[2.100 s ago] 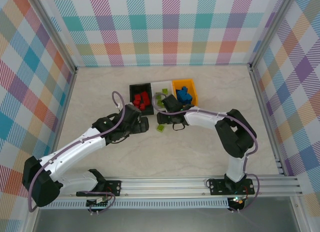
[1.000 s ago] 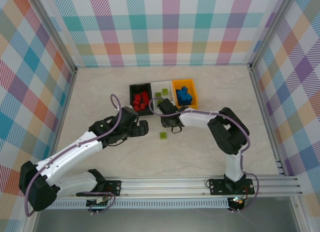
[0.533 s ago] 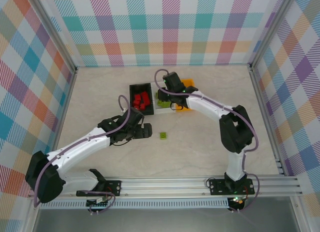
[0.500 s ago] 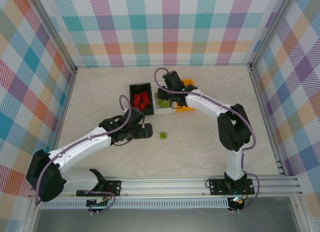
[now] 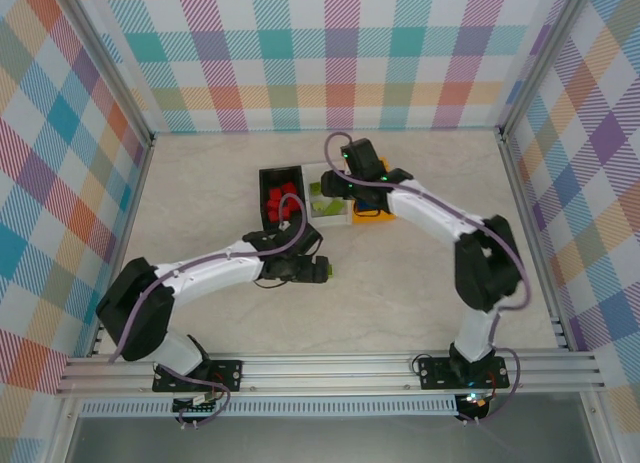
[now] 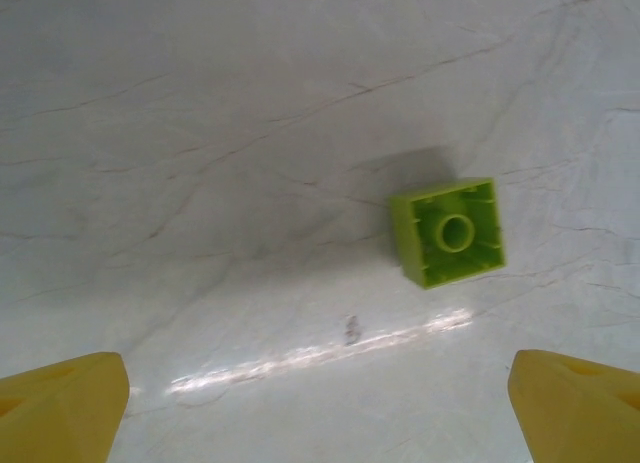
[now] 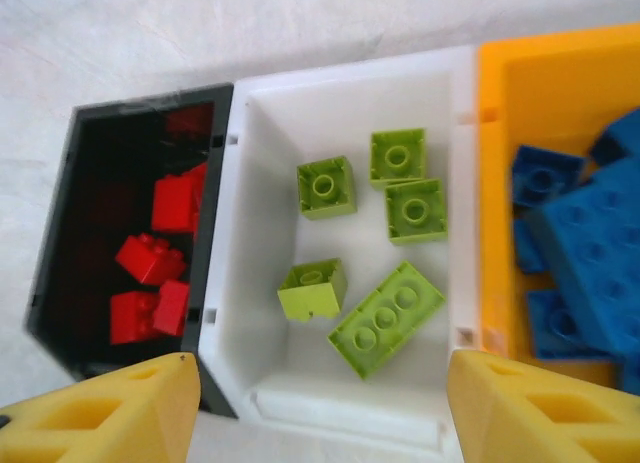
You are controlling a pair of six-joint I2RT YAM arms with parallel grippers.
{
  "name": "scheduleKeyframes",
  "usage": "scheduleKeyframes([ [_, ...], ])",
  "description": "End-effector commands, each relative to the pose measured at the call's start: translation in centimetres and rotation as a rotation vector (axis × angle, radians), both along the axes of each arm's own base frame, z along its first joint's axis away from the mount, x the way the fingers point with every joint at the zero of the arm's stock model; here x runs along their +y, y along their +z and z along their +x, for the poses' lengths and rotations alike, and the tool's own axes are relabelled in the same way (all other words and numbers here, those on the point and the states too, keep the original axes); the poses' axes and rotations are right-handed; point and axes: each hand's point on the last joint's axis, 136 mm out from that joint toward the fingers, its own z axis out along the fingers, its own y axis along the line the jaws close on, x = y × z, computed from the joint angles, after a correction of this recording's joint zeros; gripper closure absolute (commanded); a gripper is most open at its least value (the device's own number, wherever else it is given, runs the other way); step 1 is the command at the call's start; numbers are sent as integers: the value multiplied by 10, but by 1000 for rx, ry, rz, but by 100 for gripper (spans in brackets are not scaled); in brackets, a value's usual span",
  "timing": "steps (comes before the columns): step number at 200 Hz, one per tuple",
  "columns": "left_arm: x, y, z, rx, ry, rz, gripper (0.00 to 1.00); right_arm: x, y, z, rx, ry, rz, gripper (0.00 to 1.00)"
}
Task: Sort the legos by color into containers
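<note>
One lime green lego [image 6: 449, 231] lies hollow side up on the table, ahead of my open left gripper [image 6: 320, 413] and slightly right of centre, touching neither finger. From above, that lego [image 5: 329, 274] sits just past the left gripper [image 5: 316, 271]. My right gripper [image 7: 325, 413] hangs open and empty over the white container [image 7: 440, 93], which holds several green legos [image 7: 386, 319], one of them tilted [image 7: 313, 288]. Red legos [image 7: 150, 258] lie in the black container [image 7: 70, 213]; blue legos [image 7: 585, 248] lie in the orange-yellow container [image 7: 495, 183].
The three containers stand side by side at mid-table: black [image 5: 266, 175], white [image 5: 330, 217], orange-yellow [image 5: 372, 219]. The right gripper [image 5: 338, 186] and its arm hang over them. Checkered walls enclose the pale marble table [image 5: 200, 183]; a metal rail [image 5: 330, 368] runs along the near edge.
The right gripper opened over the white container and a green lego now lies tilted inside. The left arm swung right, bringing its open gripper up to the loose green lego.
</note>
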Motion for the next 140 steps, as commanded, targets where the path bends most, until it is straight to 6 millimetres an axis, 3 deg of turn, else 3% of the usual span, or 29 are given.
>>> scheduleKeyframes([
  [1, -28, -2, 2, 2, -66, -20, 4, -23, 22, -16, -72, -31, 26, 33],
  [41, -49, -19, 12, 35, -96, 30, 10, -56, 17, -58, -80, -58, 21, 33],
  [65, -50, -29, 16, 57, -107, 95, 20, -68, 12, -73, -78, -73, 23, 33],
  [97, -49, -41, 13, 91, -125, 158, 30, -76, 10, -81, -84, -87, 25, 33],
  [140, -46, -52, 8, 111, -135, 211, 53, -83, 16, -83, -104, -100, 40, 33],
])
